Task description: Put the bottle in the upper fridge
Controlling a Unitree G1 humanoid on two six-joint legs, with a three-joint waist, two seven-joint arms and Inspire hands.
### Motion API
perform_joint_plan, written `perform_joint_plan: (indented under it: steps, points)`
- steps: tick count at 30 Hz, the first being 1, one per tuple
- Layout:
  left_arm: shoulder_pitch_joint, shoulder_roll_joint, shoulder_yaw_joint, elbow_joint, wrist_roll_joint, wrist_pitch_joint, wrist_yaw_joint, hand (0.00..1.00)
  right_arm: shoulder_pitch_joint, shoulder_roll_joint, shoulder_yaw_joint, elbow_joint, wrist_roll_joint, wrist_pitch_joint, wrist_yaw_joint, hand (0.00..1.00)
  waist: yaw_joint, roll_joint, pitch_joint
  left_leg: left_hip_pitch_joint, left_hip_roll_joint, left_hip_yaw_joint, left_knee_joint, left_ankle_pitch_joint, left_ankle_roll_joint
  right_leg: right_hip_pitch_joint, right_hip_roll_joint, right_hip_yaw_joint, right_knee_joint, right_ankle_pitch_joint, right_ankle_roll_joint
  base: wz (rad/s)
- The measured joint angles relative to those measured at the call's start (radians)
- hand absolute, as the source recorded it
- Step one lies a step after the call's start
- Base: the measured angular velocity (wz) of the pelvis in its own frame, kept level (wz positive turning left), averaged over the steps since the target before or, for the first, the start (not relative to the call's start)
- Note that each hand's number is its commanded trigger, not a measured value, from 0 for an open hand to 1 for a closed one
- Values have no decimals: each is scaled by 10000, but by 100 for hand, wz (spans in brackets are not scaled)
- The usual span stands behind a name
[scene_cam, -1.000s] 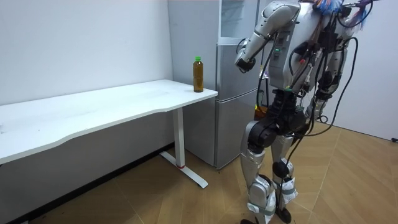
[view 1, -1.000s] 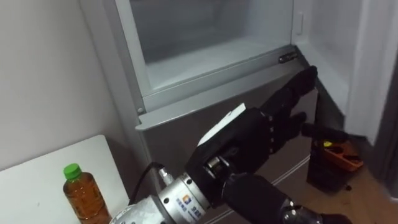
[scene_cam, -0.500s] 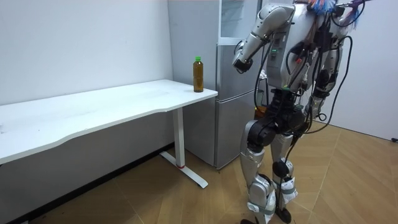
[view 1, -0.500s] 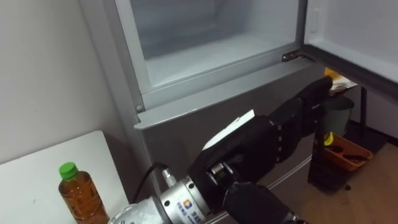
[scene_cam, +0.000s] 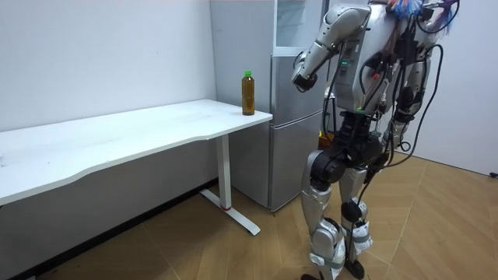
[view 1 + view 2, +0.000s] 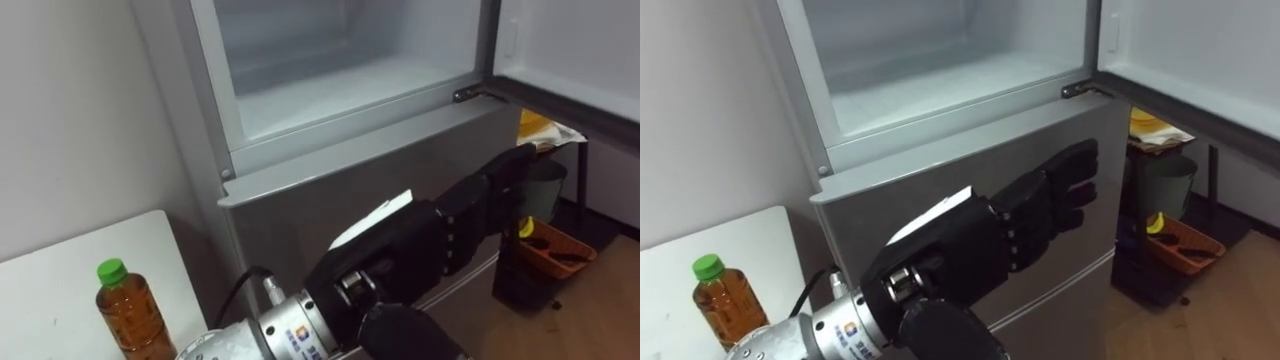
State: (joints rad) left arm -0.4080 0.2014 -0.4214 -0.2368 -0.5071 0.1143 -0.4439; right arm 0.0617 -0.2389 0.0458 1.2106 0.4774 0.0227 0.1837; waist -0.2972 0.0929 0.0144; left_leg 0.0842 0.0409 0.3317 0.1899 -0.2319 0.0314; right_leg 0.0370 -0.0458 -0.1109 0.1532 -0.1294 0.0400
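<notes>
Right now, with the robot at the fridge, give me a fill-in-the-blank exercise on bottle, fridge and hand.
The bottle on the table has a ___ cap. The upper fridge is ___, its inside showing. The left hand, fingers straight before the lower door, holds ___.
Missing: green; open; nothing.

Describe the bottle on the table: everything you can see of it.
The bottle looks like clear plastic, filled nearly to the neck with amber-brown liquid and closed with a bright green cap. It stands upright on the white table, at the corner nearest the fridge. Only the table touches it; the left hand is apart from it, fingers straight, in front of the lower fridge door.
</notes>
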Motion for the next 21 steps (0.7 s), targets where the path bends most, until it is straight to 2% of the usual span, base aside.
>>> perform_joint_plan:
  steps: [3, 9, 13, 16, 19, 21]
  points:
    - [186, 131, -201, 14, 25, 34, -68, 0, -13, 4, -8, 91, -13, -3, -1, 0, -1, -5, 4, 30, -7, -92, -2, 4, -6, 148, 0, -45, -23, -6, 0, 8]
    - [718, 186, -442, 58, 1101, 35, -297, 0, -25, 25, 102, -21, -111, -13, -82, 0, 68, -24, 16, 14, -32, -282, -3, 9, -13, 142, -12, -162, -22, -49, -1, 8]
    - [1625, 284, -441, 313, 1107, 28, -477, 0, -15, 116, 106, -52, -112, -61, -51, 0, 74, -175, 74, -13, -35, -457, -1, 52, -69, 189, -21, -338, 23, -129, -48, 12]
    - [2500, 368, -438, 648, 1481, 35, -491, 0, 27, 285, 103, -49, -71, -87, -41, 0, 144, -395, 59, -78, -69, -611, 29, 84, -124, 205, -5, -539, 7, -174, -107, 14]
    - [3162, 446, -277, 816, 1981, 36, -484, 0, 82, 474, 74, -48, -133, -122, -95, 0, 521, -602, 56, -154, -23, -670, 78, 112, -170, 158, 42, -546, -10, -186, -149, 6]
    - [3618, 439, -90, 818, 2344, 36, -464, 0, 85, 495, 113, -51, -221, -131, -111, 0, 743, -689, 23, -201, -16, -737, 97, 123, -189, 157, 48, -600, -13, -196, -168, 7]
